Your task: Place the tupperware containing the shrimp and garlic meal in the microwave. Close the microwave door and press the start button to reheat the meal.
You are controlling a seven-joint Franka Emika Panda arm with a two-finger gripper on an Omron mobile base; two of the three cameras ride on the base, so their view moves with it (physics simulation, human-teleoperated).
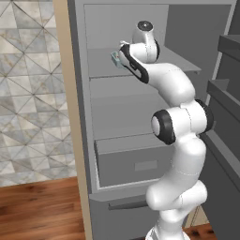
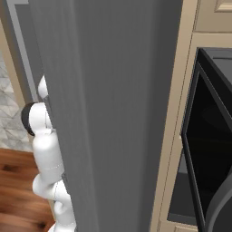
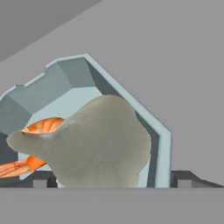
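The tupperware [image 3: 159, 135] sits on a grey fridge shelf [image 1: 183, 63], directly ahead of the claw [image 3: 109, 181] and very close. The claw's tips stand wide apart, flanking the tupperware's near end, gripping nothing; the shrimp and garlic meal [image 3: 94, 142] lies inside.

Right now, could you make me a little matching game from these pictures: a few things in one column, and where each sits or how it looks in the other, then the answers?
Things:
1. pale blue-teal tupperware with cut-off corners
2. orange shrimp piece
3. large whitish garlic piece
4. black-framed microwave door with dark glass

Descriptions:
A. swung open, at the right of the right base view
B. resting on a grey shelf, right before the open hand
C. lying at the container's left side
D. filling the container's middle

Pairs: 1-B, 2-C, 3-D, 4-A
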